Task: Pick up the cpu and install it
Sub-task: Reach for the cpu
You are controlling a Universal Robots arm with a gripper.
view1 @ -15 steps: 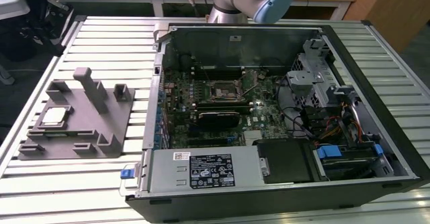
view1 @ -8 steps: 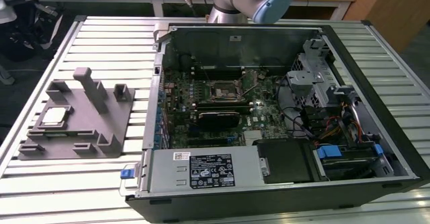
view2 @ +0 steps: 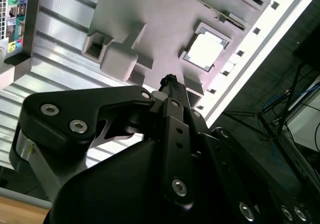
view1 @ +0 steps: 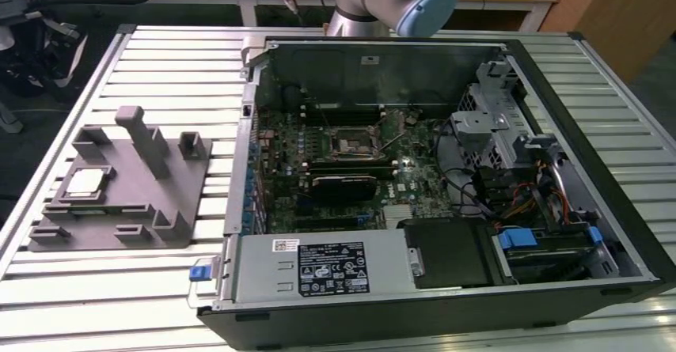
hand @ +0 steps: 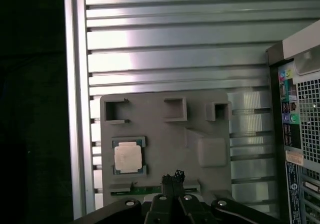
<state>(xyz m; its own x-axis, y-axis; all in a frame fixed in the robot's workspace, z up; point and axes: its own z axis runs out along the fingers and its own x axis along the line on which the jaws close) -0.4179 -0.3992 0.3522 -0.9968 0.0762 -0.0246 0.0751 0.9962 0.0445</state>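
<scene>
The cpu (view1: 87, 182) is a small silvery square chip lying flat in a recess of the grey plastic fixture (view1: 158, 202), on the exterior view's left. Both wrist views show the cpu (view2: 206, 51) (hand: 128, 157) from above on the fixture (view2: 150, 13) (hand: 165, 129). My gripper (hand: 172, 176) (view2: 170, 78) hangs well above the fixture, off to one side of the chip and not touching it. Its slim black fingertips are pressed together with nothing between them. The black-and-metal socket frame (view1: 352, 141) sits on the motherboard inside the open computer case (view1: 623, 233).
The case lies on a slatted metal table (view1: 127, 289), with its rear ports (hand: 292, 108) close to the fixture. A tall grey post (view1: 142, 134) and small brackets rise from the fixture. The robot arm (view1: 396, 0) stands behind the case. The table edge (hand: 75, 108) runs beside the fixture.
</scene>
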